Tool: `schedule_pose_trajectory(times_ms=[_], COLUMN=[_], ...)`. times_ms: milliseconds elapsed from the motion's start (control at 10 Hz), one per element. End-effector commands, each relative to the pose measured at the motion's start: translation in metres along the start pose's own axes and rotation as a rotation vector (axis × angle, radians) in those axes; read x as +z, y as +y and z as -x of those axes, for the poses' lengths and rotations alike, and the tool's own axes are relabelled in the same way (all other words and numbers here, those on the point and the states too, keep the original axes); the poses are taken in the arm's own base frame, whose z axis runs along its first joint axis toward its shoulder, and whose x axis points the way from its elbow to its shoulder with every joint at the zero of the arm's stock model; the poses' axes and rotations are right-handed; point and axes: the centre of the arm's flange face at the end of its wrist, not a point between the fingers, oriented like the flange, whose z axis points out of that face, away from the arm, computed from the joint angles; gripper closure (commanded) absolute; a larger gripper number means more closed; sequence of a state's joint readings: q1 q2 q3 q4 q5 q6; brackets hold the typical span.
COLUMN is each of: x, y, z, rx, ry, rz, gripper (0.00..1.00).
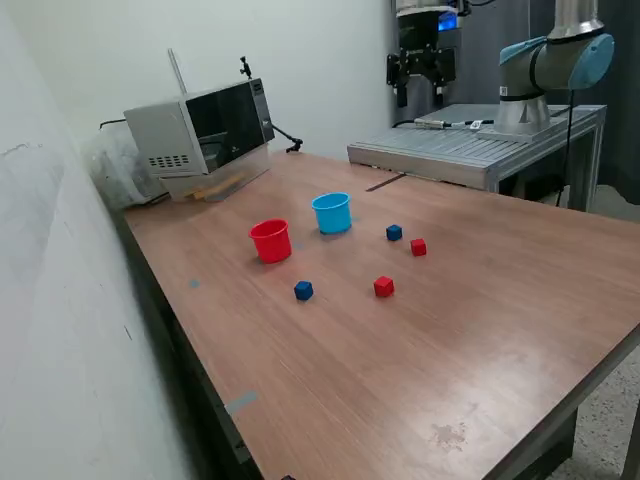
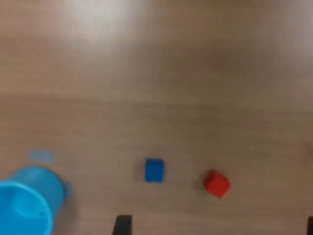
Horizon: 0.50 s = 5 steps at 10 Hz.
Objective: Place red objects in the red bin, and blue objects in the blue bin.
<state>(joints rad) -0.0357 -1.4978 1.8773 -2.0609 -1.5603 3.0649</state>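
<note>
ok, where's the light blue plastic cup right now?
Exterior view: light blue plastic cup stands upright mid-table, just right of the red plastic cup, left of a dark blue cube.

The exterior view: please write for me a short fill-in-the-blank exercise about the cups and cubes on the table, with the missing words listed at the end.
1. The red cup and the light blue cup both stand ____ on the wooden table.
2. The number of small cubes lying on the table is ____.
3. The cube nearest the red cup is the ____ one.
4. The end effector is high above the table and holds ____.

Missing words: upright; four; dark blue; nothing
</note>
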Motion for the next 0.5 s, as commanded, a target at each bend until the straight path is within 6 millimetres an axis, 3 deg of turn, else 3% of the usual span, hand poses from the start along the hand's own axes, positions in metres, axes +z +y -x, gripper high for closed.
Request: schedule_pose_trajectory(times_ms=[0, 200, 400], x=[0.041, 0.082, 0.122], y=[0.024, 0.039, 0.047], z=[-0.005, -0.001, 0.019], rx=[-0.001, -0.002, 0.019], ry=[0.072, 0.074, 0.075], rz=[0.024, 0.015, -0.027], gripper=[0.0, 0.0, 0.0])
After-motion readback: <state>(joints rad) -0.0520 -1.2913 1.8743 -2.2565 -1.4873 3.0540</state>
